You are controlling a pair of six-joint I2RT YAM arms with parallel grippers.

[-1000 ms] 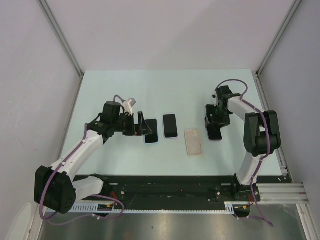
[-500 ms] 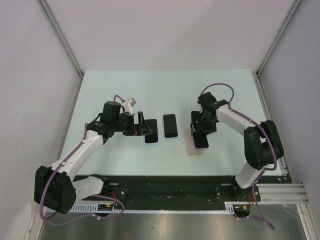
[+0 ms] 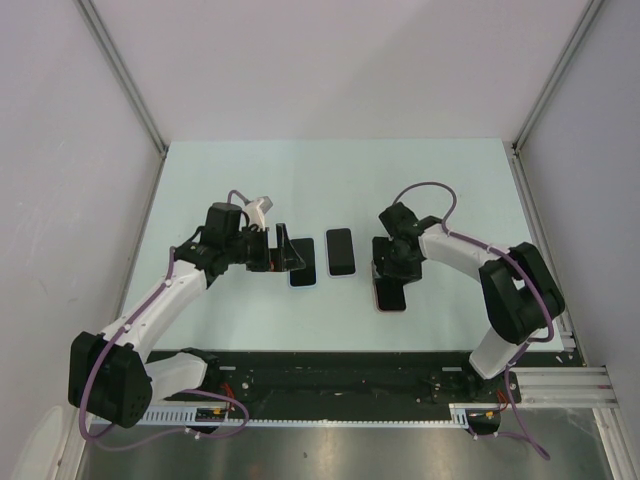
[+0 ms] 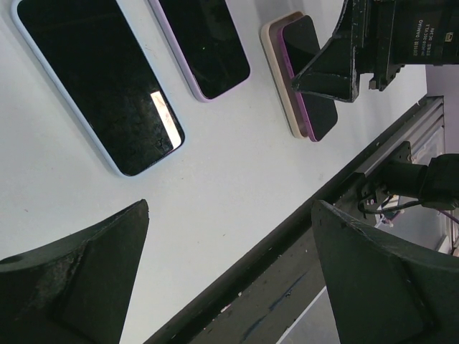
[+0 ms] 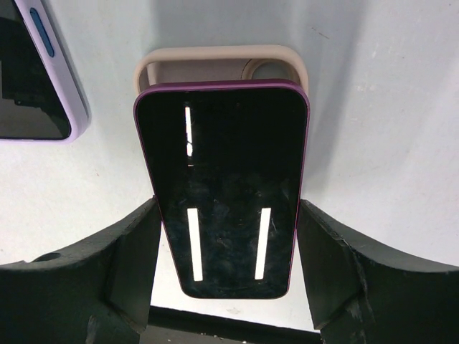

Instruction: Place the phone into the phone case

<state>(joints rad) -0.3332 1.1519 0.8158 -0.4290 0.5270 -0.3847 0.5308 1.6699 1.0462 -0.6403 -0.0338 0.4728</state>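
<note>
My right gripper (image 3: 391,272) is shut on a purple phone (image 5: 226,193), its fingers (image 5: 129,251) against the phone's long sides. It holds the phone screen-up over the beige phone case (image 5: 215,56), whose far end and camera hole show beyond the phone. I cannot tell whether the phone touches the case. In the top view the case (image 3: 389,304) lies right of centre, mostly covered by the phone. My left gripper (image 3: 284,250) is open and empty, with the phone and case showing in the left wrist view (image 4: 305,86).
A phone in a light blue case (image 3: 302,268) lies under my left gripper and shows in the left wrist view (image 4: 100,86). A phone in a lilac case (image 3: 341,251) lies between the arms, also in the right wrist view (image 5: 32,79). The table's black front rail (image 4: 287,236) is close.
My right arm has carried the purple phone leftward from the right side of the table to over the beige case. The left arm has not moved.
</note>
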